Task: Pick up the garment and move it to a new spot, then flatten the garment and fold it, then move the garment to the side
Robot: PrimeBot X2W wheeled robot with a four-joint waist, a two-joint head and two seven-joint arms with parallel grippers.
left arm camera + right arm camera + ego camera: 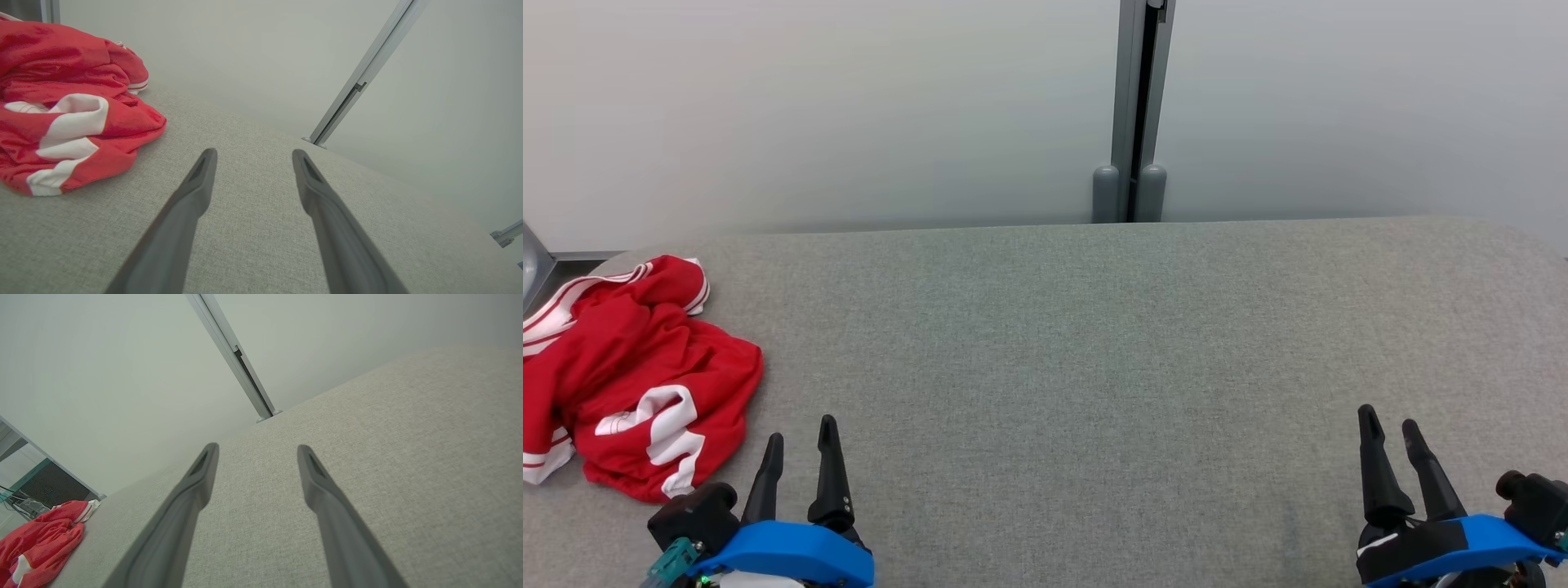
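I note one garment (645, 359): red with white bands and trim, crumpled in a heap at the left end of the grey fabric surface (1094, 343). There are two grippers: the left gripper (802, 429) near it, the right gripper (1387, 416) well apart. Both have fingers spread and hold nothing. My right wrist view adds cables (16, 498) beyond the heap.

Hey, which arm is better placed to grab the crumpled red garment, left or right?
Left, most likely. The left claw stands open beside the red garment at the left end of the grey fabric surface; the right claw, also open, sits far across at the other end.
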